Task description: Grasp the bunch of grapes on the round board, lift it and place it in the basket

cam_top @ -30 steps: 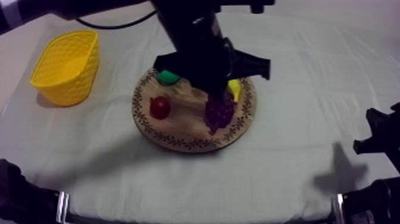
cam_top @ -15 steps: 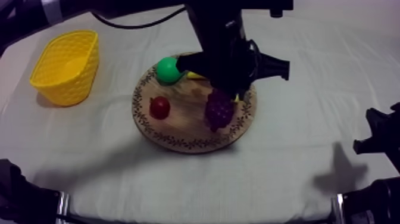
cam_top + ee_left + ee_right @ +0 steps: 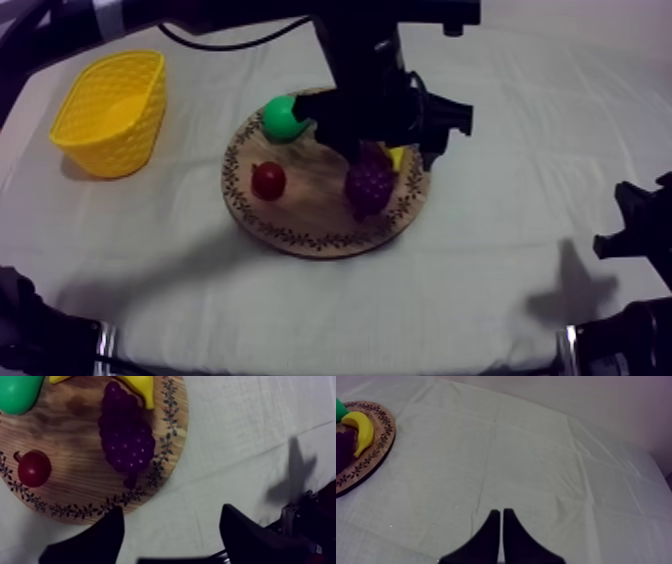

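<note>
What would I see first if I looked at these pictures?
The big black left arm over the round board in the middle of the table. On the board lie purple grapes, a green pear and a small red fruit. A bright yellow basket sits off at the table's left side.
</note>
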Action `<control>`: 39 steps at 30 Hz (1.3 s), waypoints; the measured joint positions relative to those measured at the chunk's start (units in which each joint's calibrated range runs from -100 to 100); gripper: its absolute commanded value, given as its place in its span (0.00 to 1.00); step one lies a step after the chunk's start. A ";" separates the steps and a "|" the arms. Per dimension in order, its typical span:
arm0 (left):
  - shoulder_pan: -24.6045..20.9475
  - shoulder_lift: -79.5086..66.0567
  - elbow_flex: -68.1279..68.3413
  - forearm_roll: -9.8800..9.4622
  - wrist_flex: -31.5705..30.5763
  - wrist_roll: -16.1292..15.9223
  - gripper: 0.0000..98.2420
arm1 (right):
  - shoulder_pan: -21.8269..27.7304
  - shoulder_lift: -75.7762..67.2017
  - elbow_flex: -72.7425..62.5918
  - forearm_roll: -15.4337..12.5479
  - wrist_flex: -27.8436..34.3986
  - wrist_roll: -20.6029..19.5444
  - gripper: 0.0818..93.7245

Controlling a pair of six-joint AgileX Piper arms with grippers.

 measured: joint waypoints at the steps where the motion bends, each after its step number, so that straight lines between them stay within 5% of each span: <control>1: -0.09 0.23 0.03 0.06 -0.08 0.00 0.88 | 0.00 0.00 0.00 0.00 0.00 0.00 0.00; 10: -1.74 4.75 0.20 0.90 -0.31 0.30 0.94 | 0.00 0.00 0.00 0.00 0.00 0.00 0.00; 39: -5.11 23.48 -12.92 2.98 3.91 -0.69 0.92 | 0.00 0.00 0.00 0.00 0.00 -0.18 0.00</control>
